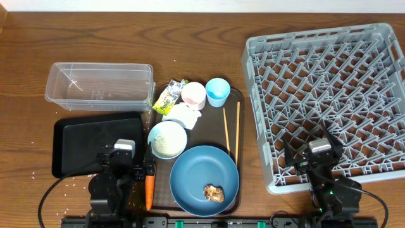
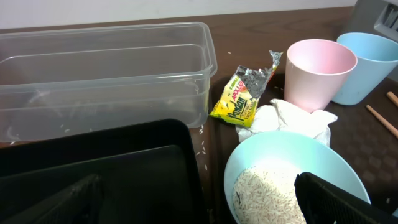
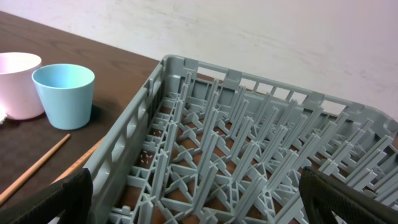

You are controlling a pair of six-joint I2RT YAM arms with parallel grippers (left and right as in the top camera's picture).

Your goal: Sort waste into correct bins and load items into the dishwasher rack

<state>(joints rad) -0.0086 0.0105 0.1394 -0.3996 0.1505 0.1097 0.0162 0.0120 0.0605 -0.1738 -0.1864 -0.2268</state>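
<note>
Overhead, took in a dark wood-grain desk [image 1: 25, 69] bearing a brown, round-cornered serving tray [image 1: 212, 130]. At that tray's near end found a large glossy blue bowl [image 1: 193, 168] cradling a knobbly brown lump [image 1: 213, 192]. Toward the tray's left side noted a smaller pale-blue bowl [image 1: 152, 134] heaped with rice [image 1: 168, 142]. Saw crumpled white tissue [image 1: 182, 115] near the tray's middle. At the far end spotted a smooth pink cup [image 1: 193, 95] and, just beside it, a light-blue cup [image 1: 217, 92]. Noted two thin wooden chopsticks [image 1: 225, 130] lying nearly parallel along the tray's right side. Caught a tapered orange carrot [image 1: 149, 187] along the left edge and a crinkled yellow-green wrapper [image 1: 167, 98] at the far left corner.

Left of the serving tray found a clear, rectangular plastic box [image 1: 99, 83] and, nearer, a shallow matte black tray [image 1: 82, 142] with stray grains [image 2: 201, 149] beside it. Right of the serving tray saw the grey pegged lattice rack [image 1: 329, 88].

Found the left pincer [image 1: 123, 158] spread wide and empty, just left of the serving tray. Found the right pincer [image 1: 316, 150] likewise wide and empty, over the rack's near edge.
</note>
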